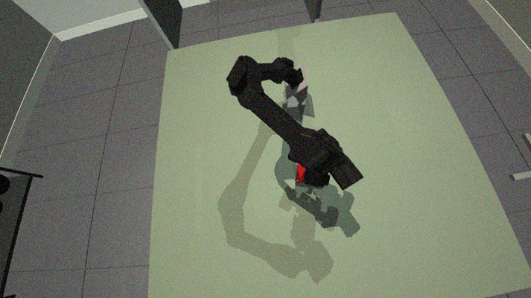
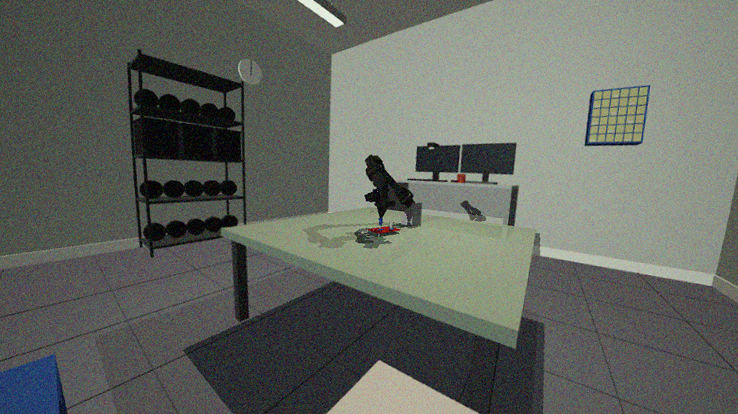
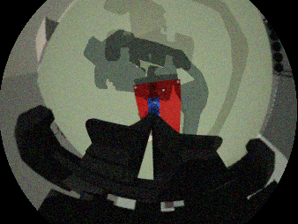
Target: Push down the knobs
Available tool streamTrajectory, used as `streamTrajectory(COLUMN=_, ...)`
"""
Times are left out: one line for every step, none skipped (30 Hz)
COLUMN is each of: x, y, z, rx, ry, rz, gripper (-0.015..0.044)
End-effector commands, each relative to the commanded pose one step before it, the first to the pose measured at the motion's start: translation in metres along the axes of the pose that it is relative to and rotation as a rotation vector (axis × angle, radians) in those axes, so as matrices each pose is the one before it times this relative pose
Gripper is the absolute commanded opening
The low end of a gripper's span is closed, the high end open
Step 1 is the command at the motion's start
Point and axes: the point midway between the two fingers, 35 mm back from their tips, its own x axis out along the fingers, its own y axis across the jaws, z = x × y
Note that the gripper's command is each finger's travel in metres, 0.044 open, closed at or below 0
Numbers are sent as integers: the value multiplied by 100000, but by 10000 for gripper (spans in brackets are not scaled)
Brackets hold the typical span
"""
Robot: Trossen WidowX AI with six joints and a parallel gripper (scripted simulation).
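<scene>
1. I judge the task to be mid-way at best: my hand (image 3: 150, 130) is down over the circuit board (image 3: 167, 100) with its fingers pressed together and nothing between them, which reads to me as a pushing pose on a knob rather than a grasp

2. In the wrist view a small blue knob (image 3: 152, 105) sits right at the fingertips, in the middle part of the board; whether the tips touch it I cannot tell, and I cannot tell whether it is seated against its potentiometer

3. I can make out only this one blue piece; the second knob is hidden or too small, so I cannot say which of the two is finished, if either

4. What is left, as I see it: confirm both knobs are fully down, then spread the fingers, pull the hand away from the board and hold still; none of that closing part is done, since the hand is over the board and shut

5. The board shows as a small flat red rectangle near the middle of the pale green table (image 1: 406, 173), mostly covered by the arm (image 1: 275, 117) in the top view, with only a red sliver (image 1: 299, 172) showing beside the wrist

6. From the exterior view the board (image 2: 386, 230) lies low on the table, directly under the downward-pointing hand; its legs are too small to make out
</scene>
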Motion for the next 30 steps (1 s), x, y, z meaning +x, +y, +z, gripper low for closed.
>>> streamTrajectory(x=191, y=-66, z=-8, rx=-488, ry=-392, rz=-499, gripper=0)
streamTrajectory(x=27, y=0, z=0, rx=0, ry=-1, rz=-1, gripper=0)
streamTrajectory(x=27, y=0, z=0, rx=0, ry=-1, rz=-1, gripper=0)
streamTrajectory(x=27, y=0, z=0, rx=0, ry=-1, rz=-1, gripper=0)
streamTrajectory(x=27, y=0, z=0, rx=0, ry=-1, rz=-1, gripper=0)
streamTrajectory(x=27, y=0, z=0, rx=0, ry=-1, rz=-1, gripper=0)
streamTrajectory(x=-21, y=0, z=0, rx=0, ry=1, rz=1, gripper=0)
streamTrajectory(x=-47, y=0, z=0, rx=0, ry=1, rz=2, gripper=0)
streamTrajectory(x=-47, y=0, z=0, rx=0, ry=1, rz=2, gripper=0)
streamTrajectory(x=-39, y=0, z=0, rx=0, ry=1, rz=1, gripper=0)
streamTrajectory(x=-15, y=0, z=0, rx=0, ry=0, rz=0, gripper=0)
streamTrajectory(x=0, y=0, z=0, rx=0, ry=0, rz=0, gripper=0)
streamTrajectory(x=0, y=0, z=0, rx=0, ry=0, rz=0, gripper=0)
streamTrajectory(x=0, y=0, z=0, rx=0, ry=0, rz=0, gripper=0)
streamTrajectory(x=0, y=0, z=0, rx=0, ry=0, rz=0, gripper=0)
streamTrajectory(x=0, y=0, z=0, rx=0, ry=0, rz=0, gripper=0)
streamTrajectory(x=0, y=0, z=0, rx=0, ry=0, rz=0, gripper=0)
streamTrajectory(x=0, y=0, z=0, rx=0, ry=0, rz=0, gripper=0)
streamTrajectory(x=0, y=0, z=0, rx=0, ry=0, rz=0, gripper=0)
streamTrajectory(x=0, y=0, z=0, rx=0, ry=0, rz=0, gripper=0)
streamTrajectory(x=0, y=0, z=0, rx=0, ry=0, rz=0, gripper=0)
streamTrajectory(x=28, y=0, z=0, rx=0, ry=-1, rz=-1, gripper=0)
streamTrajectory(x=47, y=0, z=0, rx=0, ry=-1, rz=-2, gripper=0)
streamTrajectory(x=71, y=-1, z=0, rx=1, ry=-2, rz=-3, gripper=0)
streamTrajectory(x=76, y=-1, z=0, rx=1, ry=-2, rz=-3, gripper=0)
streamTrajectory(x=88, y=-1, z=0, rx=1, ry=-3, rz=-4, gripper=0)
streamTrajectory(x=97, y=-1, z=0, rx=1, ry=-3, rz=-5, gripper=0)
streamTrajectory(x=69, y=-1, z=0, rx=1, ry=-2, rz=-3, gripper=0)
streamTrajectory(x=23, y=0, z=0, rx=0, ry=-1, rz=-1, gripper=0)
streamTrajectory(x=0, y=0, z=0, rx=0, ry=0, rz=0, gripper=0)
